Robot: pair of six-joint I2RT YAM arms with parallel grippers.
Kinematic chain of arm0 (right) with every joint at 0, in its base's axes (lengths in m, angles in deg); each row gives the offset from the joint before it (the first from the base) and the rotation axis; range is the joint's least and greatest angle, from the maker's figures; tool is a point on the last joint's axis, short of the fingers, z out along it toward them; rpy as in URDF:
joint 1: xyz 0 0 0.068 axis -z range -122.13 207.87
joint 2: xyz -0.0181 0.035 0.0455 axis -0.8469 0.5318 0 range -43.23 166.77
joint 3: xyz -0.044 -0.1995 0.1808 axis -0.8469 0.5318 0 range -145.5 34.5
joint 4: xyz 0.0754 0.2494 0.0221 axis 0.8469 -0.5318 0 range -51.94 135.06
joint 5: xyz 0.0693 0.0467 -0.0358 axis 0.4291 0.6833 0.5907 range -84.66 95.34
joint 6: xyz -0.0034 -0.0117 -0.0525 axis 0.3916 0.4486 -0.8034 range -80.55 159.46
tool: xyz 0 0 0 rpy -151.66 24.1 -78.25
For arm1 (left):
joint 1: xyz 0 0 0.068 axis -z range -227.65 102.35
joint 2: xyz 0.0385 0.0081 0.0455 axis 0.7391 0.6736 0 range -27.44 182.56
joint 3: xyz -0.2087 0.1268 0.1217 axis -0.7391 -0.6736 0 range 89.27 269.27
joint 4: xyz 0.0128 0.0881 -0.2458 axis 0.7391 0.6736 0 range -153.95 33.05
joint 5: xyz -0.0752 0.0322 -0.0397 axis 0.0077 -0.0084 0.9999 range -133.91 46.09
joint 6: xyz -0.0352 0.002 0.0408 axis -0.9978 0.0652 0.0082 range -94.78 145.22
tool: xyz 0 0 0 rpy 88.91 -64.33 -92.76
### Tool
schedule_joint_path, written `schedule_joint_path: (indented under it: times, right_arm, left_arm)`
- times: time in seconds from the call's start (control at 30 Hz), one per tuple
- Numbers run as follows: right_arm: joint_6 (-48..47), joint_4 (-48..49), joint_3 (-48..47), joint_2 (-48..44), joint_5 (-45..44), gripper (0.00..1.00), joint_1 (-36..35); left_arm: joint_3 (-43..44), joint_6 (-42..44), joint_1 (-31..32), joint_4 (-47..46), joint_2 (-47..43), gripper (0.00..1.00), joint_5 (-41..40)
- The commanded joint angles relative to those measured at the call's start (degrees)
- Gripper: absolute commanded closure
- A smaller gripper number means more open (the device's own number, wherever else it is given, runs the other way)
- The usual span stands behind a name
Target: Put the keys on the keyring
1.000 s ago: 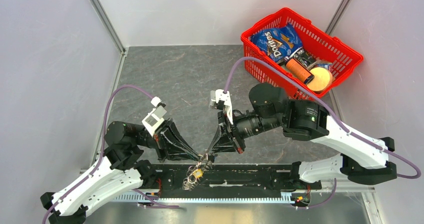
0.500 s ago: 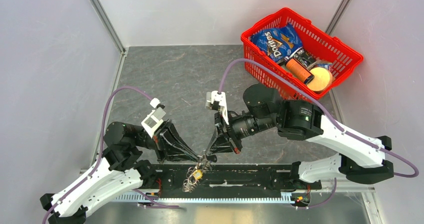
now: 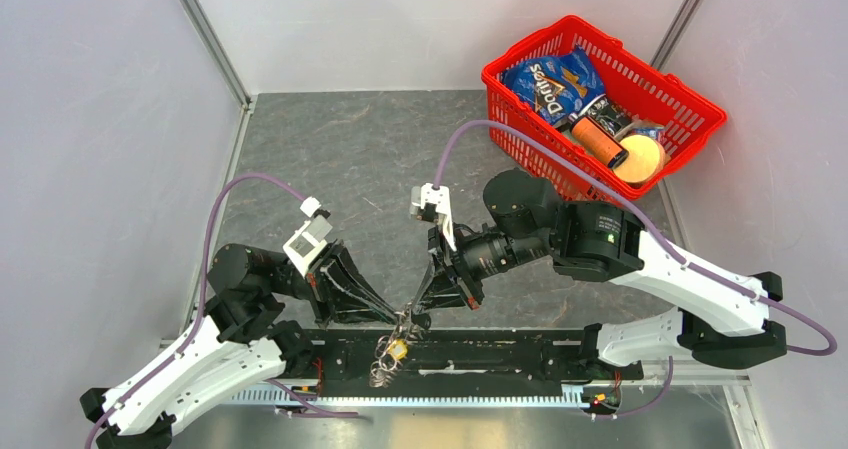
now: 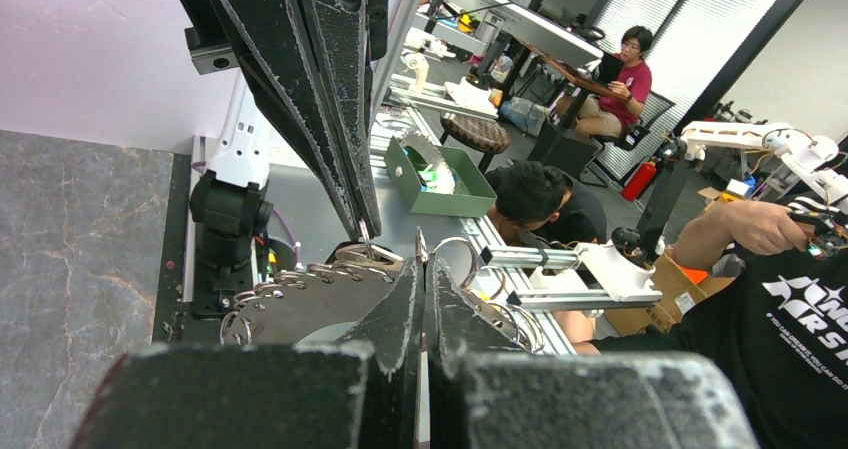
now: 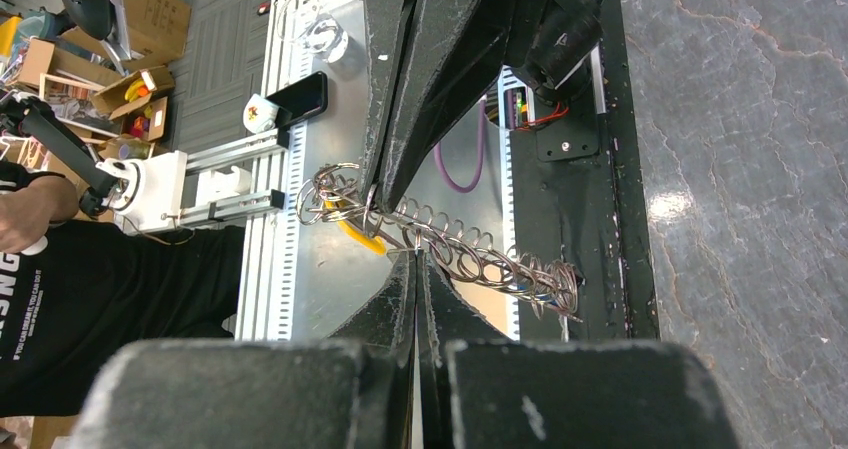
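Observation:
The keyring (image 3: 384,361) hangs as a round metal plate with wire rings along its edge over the black base rail, below both gripper tips. A yellow key (image 3: 397,348) shows within it. My left gripper (image 3: 402,316) comes in from the left and is shut on a thin metal part of the keyring (image 4: 300,304). My right gripper (image 3: 414,315) meets it from the right, shut on a wire loop of the keyring (image 5: 470,259). In the right wrist view the yellow key (image 5: 360,237) lies beside my right gripper (image 5: 415,261). My left gripper (image 4: 421,264) has its jaws pressed together. The black and blue keys are not clearly visible.
A red basket (image 3: 527,42) with a chip bag, a can and other goods stands at the far right of the grey tabletop. The black base rail (image 3: 500,349) runs along the near edge under the keyring. White side walls enclose the table.
The right arm has shifted a little to the left, toward the left gripper. Both grippers stay shut and the keyring hangs in nearly the same place.

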Motion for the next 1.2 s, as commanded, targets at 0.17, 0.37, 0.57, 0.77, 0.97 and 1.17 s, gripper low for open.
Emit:
schedule_joint_path:
  times: [0.17, 0.37, 0.57, 0.77, 0.97, 1.17]
  right_arm:
    - [1.1, 0.8, 0.5, 0.0, -0.8, 1.00, -0.3]
    - [1.7, 0.5, 0.7, -0.3, -1.8, 1.00, -0.3]
    - [2.2, 0.4, 0.6, 0.1, -2.1, 1.00, -0.3]
    - [2.5, 1.5, 0.3, -0.3, -0.7, 1.00, -0.2]
    - [2.5, 1.5, -1.3, 0.3, 1.0, 1.00, -0.4]
    - [2.2, 1.3, -2.3, 0.7, 2.3, 1.00, -0.6]
  left_arm:
    - [0.8, 2.1, 0.3, -0.9, -1.3, 0.98, -0.6]
    - [1.0, 2.3, 0.3, -0.8, -1.9, 0.98, -0.4]
    - [0.9, 2.3, 0.2, -0.8, -2.5, 0.98, -0.4]
    - [0.7, 2.3, 0.3, -0.8, -2.6, 0.98, -0.3]
    - [0.7, 2.7, 0.3, -0.5, -2.2, 0.98, -0.2]
    - [0.8, 3.0, 0.3, -0.1, -1.8, 0.98, -0.2]
